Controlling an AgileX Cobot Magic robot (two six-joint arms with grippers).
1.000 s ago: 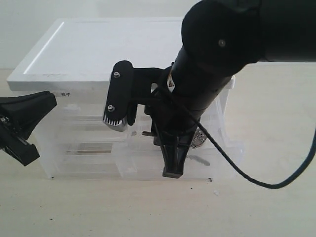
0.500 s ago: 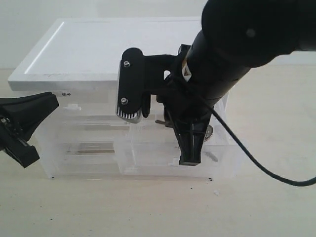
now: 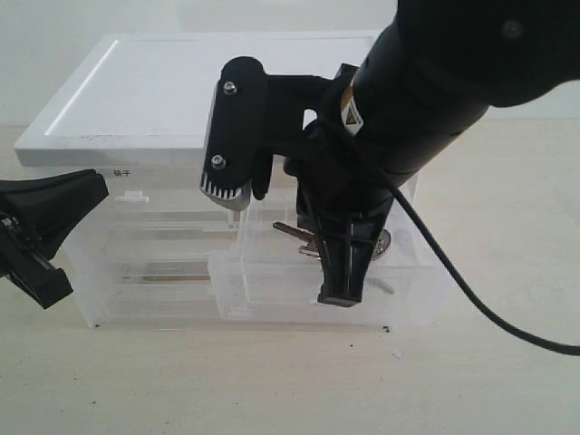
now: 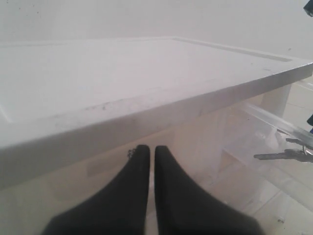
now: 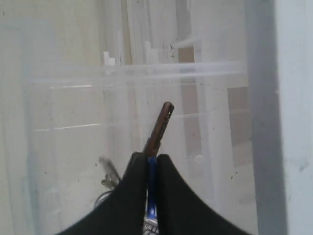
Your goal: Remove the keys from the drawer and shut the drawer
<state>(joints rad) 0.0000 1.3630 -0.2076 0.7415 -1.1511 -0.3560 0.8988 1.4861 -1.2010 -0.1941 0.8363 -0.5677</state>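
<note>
The drawer [image 3: 272, 288], a translucent half-width one at the cabinet's lower right, stands pulled out. My right gripper [image 3: 343, 294] reaches down into it and is shut on the keys [image 3: 299, 234]. In the right wrist view the blue tag is pinched between the fingers [image 5: 137, 186], a brown key [image 5: 161, 122] sticks out past the tips, and a silver key [image 5: 108, 172] hangs beside them. My left gripper [image 3: 50, 227] hovers left of the cabinet, shut and empty [image 4: 152, 149]. The keys [image 4: 286, 154] also show at the edge of the left wrist view.
The plastic cabinet has a flat white top [image 3: 181, 91] and several translucent drawers [image 3: 154, 263] on its left side, all pushed in. It stands on a pale table [image 3: 272, 381]. The right arm's black cable [image 3: 471, 304] trails over the table at the right.
My right gripper has risen a little inside the drawer, with the keys in it. The left gripper has stayed put.
</note>
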